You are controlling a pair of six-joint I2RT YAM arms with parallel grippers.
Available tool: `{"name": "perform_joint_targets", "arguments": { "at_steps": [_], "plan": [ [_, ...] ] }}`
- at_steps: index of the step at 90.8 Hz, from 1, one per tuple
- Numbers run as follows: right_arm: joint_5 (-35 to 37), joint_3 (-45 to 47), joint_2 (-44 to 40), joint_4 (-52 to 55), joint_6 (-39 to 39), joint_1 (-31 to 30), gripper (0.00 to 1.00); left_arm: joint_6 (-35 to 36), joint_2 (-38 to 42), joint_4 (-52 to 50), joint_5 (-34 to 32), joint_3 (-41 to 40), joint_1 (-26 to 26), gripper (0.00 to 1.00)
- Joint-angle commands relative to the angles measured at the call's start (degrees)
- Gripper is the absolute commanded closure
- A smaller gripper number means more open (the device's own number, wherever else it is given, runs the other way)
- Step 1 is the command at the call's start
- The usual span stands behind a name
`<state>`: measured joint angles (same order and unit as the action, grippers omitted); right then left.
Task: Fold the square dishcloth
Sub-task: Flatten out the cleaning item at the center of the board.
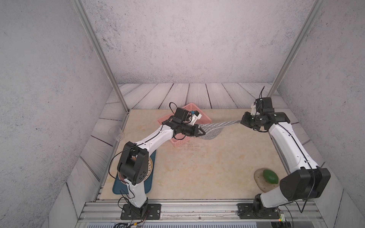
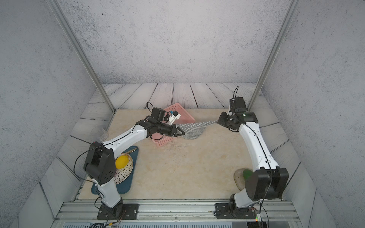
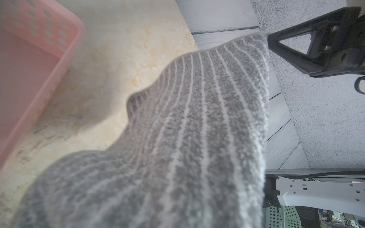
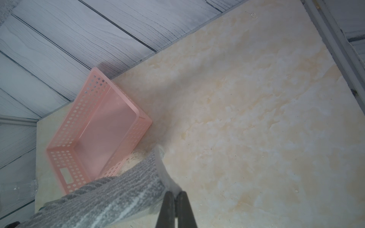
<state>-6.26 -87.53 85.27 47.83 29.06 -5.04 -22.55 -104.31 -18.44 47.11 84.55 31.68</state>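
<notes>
**Left gripper** point(image 1: 203, 132): jaws closed, pinched on one end of the square dishcloth point(image 1: 215, 128). The grip is seen in both top views. In the left wrist view the fingers are hidden beneath the cloth.

**Right gripper** point(image 1: 241, 122): jaws closed on the opposite end of the cloth. In the right wrist view the two dark fingers point(image 4: 168, 199) are pressed together with the pale hem caught between them.

**Square dishcloth**: grey with thin white stripes. It is held off the tabletop point(image 1: 197, 167) and stretched between the two grippers. The upper edge is drawn fairly taut and the lower edge hangs in soft waves. Whether the lowest fold touches the surface cannot be told. The cloth is located toward the rear of the marble-patterned top, just beside the pink basket point(image 1: 206, 116).

**Pink basket**: perforated walls, nothing seen inside it, set at an angle. It is partly hidden by the left arm in the top views.

**Clear cup** point(image 1: 117, 132): placed on the grey planked border at the left side, well apart from the cloth.

**Blue tray** point(image 2: 132, 169): located at the front left, under the left arm. A white strainer bowl point(image 2: 124, 173) is carried on it, with a yellow lemon point(image 2: 120, 162) inside.

**Green fruit** point(image 1: 270, 176): placed on a round mat point(image 1: 258, 178) at the front right, near the right arm's base.
</notes>
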Motion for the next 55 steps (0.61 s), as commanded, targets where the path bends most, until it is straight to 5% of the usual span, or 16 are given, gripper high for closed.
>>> {"name": "perform_joint_targets", "arguments": {
  "at_steps": [1, 22, 41, 49, 55],
  "plan": [
    [0.49, 7.79, -2.98, 0.18, 0.06, -0.07, 1.00, 2.18, -0.85, -1.87, 1.94, -2.49, 0.35, 1.00],
    [-1.79, 28.87, -9.98, -3.04, 4.51, -0.02, 1.00, -0.12, -3.14, 4.31, 3.86, -18.87, 3.30, 1.00],
    [-0.14, 36.26, -16.32, 2.54, 9.14, -0.15, 1.00, -1.04, -3.18, 4.16, 2.08, -27.10, 11.38, 0.91],
    [1.66, 36.91, -18.27, 5.16, 10.05, -0.16, 1.00, -0.84, -3.14, 2.35, 0.86, -28.21, 14.15, 0.73],
    [2.47, 37.34, -19.35, 6.68, 10.52, -0.19, 0.85, -1.10, -2.46, 1.47, -1.21, -29.23, 15.30, 0.49]
  ]
}}
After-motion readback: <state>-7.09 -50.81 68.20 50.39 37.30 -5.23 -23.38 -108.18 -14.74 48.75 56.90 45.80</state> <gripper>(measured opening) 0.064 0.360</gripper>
